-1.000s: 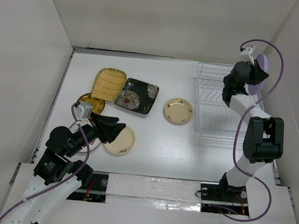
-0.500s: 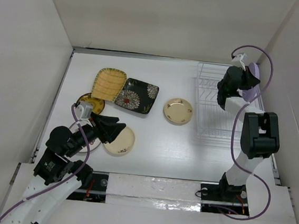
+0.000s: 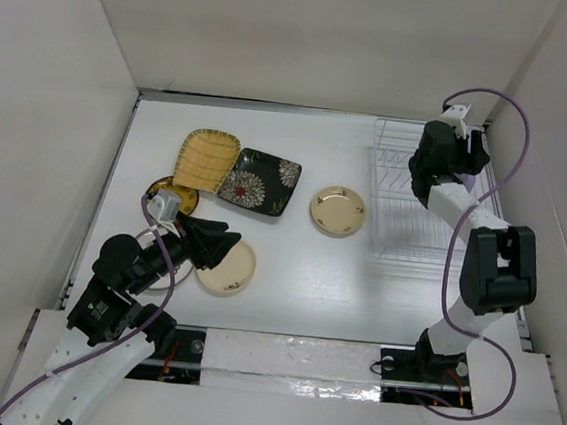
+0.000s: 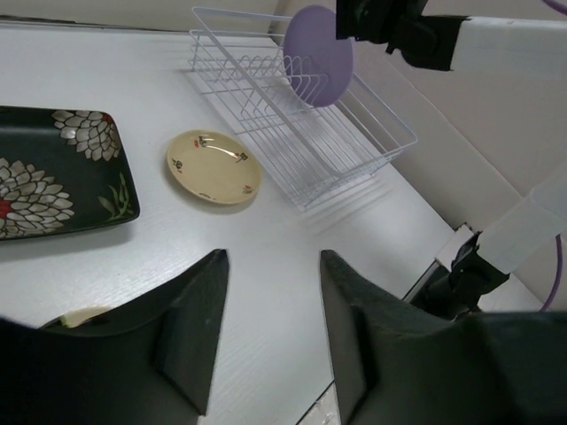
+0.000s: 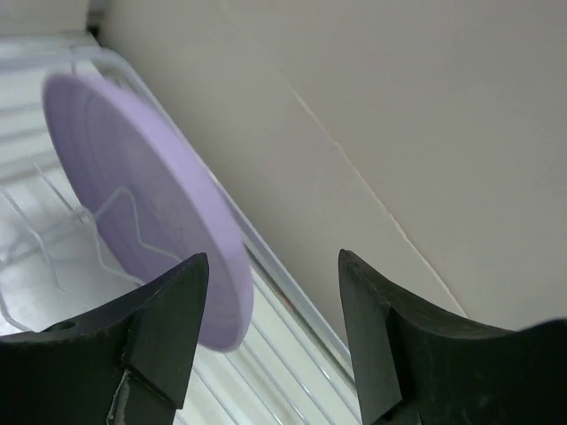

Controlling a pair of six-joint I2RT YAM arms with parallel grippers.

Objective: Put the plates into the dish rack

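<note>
From above: shows the right gripper over the far right corner of the dish rack, jaws showing to the right of the wrist, but no telling their spread here; lavender plate not to be made out either. Shows the left gripper over the near-left edge of a cream plate, jaws apart, pinching nothing. Farther back, a yellow square plate and a black flowered plate side by side, and a gold-rimmed plate alone near the rack. Half-hides a brown plate under the left wrist.

Left wrist: looks out between spread, empty fingers. Finds the lavender plate standing on edge in the rack's far slots, well apart from these jaws. Cuts the black plate off at the left edge.

Right wrist: puts the lavender plate tilted among the wires, beyond the jaws and toward the left finger, its lower rim reaching into the gap. Jaws wide apart, clamping nothing – contact with that finger hard to judge.
</note>
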